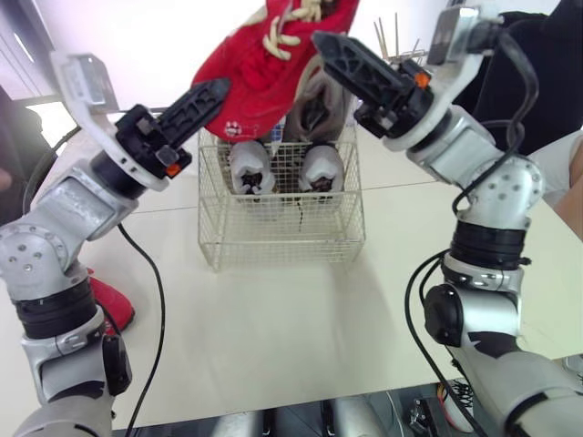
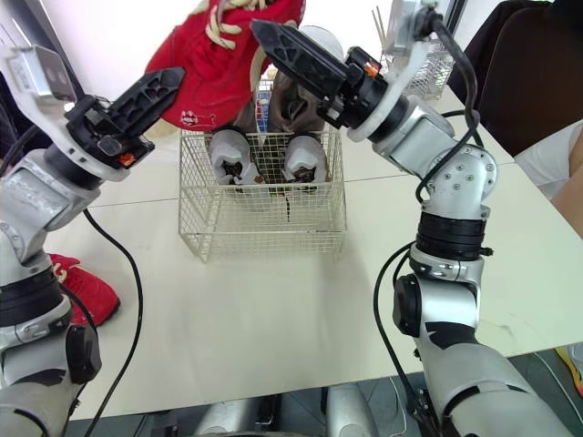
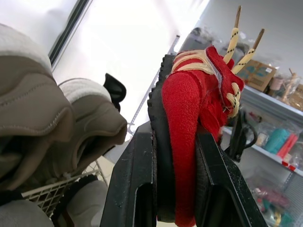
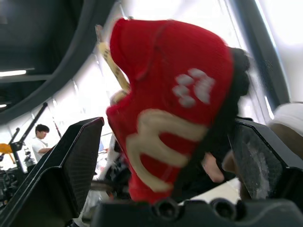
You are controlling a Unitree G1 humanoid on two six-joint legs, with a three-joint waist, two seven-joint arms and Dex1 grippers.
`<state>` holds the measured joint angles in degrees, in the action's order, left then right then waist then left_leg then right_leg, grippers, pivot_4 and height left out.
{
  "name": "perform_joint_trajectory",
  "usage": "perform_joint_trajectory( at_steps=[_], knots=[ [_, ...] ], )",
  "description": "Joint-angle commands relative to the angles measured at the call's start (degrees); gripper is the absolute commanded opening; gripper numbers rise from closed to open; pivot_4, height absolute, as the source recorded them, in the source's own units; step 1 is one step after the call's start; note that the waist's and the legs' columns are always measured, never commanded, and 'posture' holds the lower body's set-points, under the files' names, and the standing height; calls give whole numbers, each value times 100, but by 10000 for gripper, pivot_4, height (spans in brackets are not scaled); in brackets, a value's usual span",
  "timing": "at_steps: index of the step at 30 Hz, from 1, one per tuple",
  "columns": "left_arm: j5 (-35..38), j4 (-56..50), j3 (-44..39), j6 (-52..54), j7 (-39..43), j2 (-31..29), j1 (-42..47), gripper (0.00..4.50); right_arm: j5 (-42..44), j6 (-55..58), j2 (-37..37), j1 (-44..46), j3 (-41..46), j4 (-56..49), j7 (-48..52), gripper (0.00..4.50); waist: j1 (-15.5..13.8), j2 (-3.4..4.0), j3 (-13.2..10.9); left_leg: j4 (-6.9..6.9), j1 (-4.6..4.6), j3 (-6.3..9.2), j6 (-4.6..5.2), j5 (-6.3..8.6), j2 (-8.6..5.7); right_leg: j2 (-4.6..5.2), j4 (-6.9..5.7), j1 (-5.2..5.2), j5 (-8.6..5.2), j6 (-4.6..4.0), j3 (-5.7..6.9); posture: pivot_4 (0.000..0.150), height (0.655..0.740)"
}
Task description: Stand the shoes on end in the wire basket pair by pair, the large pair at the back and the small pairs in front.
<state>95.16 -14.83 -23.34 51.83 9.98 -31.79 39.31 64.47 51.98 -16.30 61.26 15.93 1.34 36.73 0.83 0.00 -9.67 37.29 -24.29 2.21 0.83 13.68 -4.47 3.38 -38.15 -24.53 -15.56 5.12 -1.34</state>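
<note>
In hand: carrying a red shoe (image 1: 273, 64) to the wire basket (image 1: 282, 232). Gripped by the left end effector (image 1: 208, 98), fingers closed tight on the black sole and red upper, plain in the left wrist view. Held aloft over the far left part of the basket, laces uppermost, touching no wire. Flanked by the right end effector (image 1: 335, 53), fingers spread wide to either side of the shoe. Contact with the shoe not discernible, so judged as not gripping.

Inside the basket: two small white shoes (image 1: 252, 168) stood on end side by side, and a taupe pair (image 1: 314, 109) upright just behind them, rising above the rim. Some room showing at the near side of the basket. A second red shoe (image 2: 80, 289) lying at the left edge of the counter (image 1: 301, 328), under the left arm and well apart from the basket.

Judged roughly midway: two pairs in, the red pair out. Next move calls for tipping the held shoe end-down and lowering it into free room without knocking the standing pairs. Looks tight at the far side, so probably needs the right end effector to steady or re-grip the shoe first. After that, fetching the mate from the counter.
</note>
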Motion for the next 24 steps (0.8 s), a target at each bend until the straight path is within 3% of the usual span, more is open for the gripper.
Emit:
perform_joint_trajectory(
  at_steps=[1,6,7,10,15,17,24],
  knots=[
    [158,-220,-2,-209,-24,-43,20,3305,39,-172,90,259,-66,-100,57,44441,-1,0,0,0,0,0,0,0,0,0,0,0,0,0,0,1500,7400],
    [141,-272,77,-311,-60,-49,-47,3305,-100,-260,180,355,-233,12,122,44441,-2,0,0,0,0,0,8,4,0,0,0,0,0,0,0,1500,7400],
    [139,-283,90,-328,-64,-49,-56,3305,-126,-270,179,358,-263,20,131,42173,-2,0,0,0,0,0,8,5,0,0,0,0,0,0,0,1500,7400],
    [102,-305,147,-382,-54,-45,-87,3305,-256,-332,168,346,-374,17,190,32265,-5,0,0,0,0,0,7,4,0,0,1,0,0,0,0,1500,7400],
    [25,-368,215,-400,-12,-107,-175,3305,-344,-395,183,368,-384,4,203,8854,-1,0,0,-2,0,0,7,4,0,0,1,0,0,0,0,1500,7400],
    [33,-387,248,-352,-3,-187,-244,3305,-396,-414,119,385,-404,-11,221,6270,4,0,0,-3,0,0,7,4,0,0,1,-1,0,0,0,1500,7400],
    [-216,-549,256,97,575,-1056,-732,35550,-916,-484,-534,500,-706,-30,797,6269,13,1,-1,-10,-1,0,18,10,0,-1,4,-5,0,-1,-1,1500,7400]
  ],
)
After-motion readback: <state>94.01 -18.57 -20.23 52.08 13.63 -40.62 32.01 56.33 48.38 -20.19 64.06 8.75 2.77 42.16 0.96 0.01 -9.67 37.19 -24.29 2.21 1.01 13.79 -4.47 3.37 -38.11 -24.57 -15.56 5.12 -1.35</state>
